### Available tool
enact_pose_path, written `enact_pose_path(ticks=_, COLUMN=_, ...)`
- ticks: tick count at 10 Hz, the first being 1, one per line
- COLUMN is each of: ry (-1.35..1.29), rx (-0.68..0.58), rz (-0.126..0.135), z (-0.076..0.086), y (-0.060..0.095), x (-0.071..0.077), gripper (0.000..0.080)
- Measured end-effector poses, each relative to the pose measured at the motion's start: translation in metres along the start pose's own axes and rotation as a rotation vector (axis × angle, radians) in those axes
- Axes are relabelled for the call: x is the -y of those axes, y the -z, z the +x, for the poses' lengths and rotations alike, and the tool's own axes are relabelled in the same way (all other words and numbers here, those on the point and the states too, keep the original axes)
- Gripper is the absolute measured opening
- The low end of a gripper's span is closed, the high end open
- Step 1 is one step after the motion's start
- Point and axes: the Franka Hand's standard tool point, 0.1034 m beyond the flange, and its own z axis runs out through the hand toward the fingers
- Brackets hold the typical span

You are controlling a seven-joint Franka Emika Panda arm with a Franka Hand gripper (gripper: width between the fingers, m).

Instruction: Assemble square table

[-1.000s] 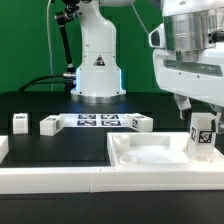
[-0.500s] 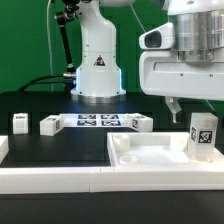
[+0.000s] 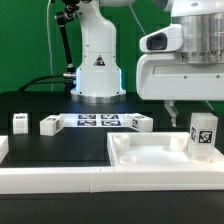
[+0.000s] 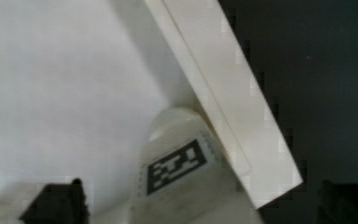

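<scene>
Exterior view: the gripper (image 3: 196, 112) hangs released, jaws wide, holding nothing. Straight below it a leg (image 3: 203, 135) stands upright, long axis vertical, on the square table slab (image 3: 140, 152). Three loose legs (image 3: 48, 125) and the marker board (image 3: 95, 121) lie well aside.

Wrist view: the leg (image 4: 179, 160) sits between the fingertips (image 4: 55, 203), just inside the slab's raised rim (image 4: 229, 90). Nothing seems to block a descent.

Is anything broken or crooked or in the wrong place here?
Nothing looks broken, spilled or crooked. One leg stands upright in a corner of the square slab; three more legs sit loose on the black table, just not attached yet.
</scene>
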Motion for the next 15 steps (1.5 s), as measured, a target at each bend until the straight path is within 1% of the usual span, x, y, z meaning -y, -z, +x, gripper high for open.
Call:
enact_pose_path(ticks=2, ry=0.175, rx=-0.005, rz=-0.033, z=0.0005, y=0.001, x=-0.0016, gripper=0.0649)
enact_pose_path(ticks=4, ry=0.282, rx=-0.003, rz=-0.034, z=0.0019, y=0.002, x=-0.0024, gripper=0.0649)
enact_pose_path(ticks=5, ry=0.282, rx=-0.004, rz=-0.034, z=0.0018, y=0.0019, x=-0.0022, gripper=0.0649)
enact_pose_path(ticks=7, ry=0.28, rx=-0.004, rz=-0.034, z=0.002, y=0.0019, x=-0.0023, gripper=0.0383)
enact_pose_path(ticks=8, ry=0.278, rx=-0.005, rz=-0.037, z=0.0034, y=0.0019, x=-0.0049, gripper=0.0291)
enact_pose_path(ticks=12, ry=0.246, rx=-0.005, rz=-0.036, z=0.0034, y=0.0015, x=-0.0053, gripper=0.0291)
enact_pose_path(ticks=13, ry=0.193, rx=-0.005, rz=-0.029, z=0.0033, y=0.0013, x=-0.0051, gripper=0.0291)
enact_pose_path(ticks=14, ry=0.034, rx=-0.01, rz=-0.014, z=0.0038, y=0.0011, x=-0.0049, gripper=0.0291)
enact_pose_path(ticks=15, ry=-0.067, rx=-0.013, rz=-0.009, z=0.004, y=0.0009, x=-0.0045, gripper=0.0291)
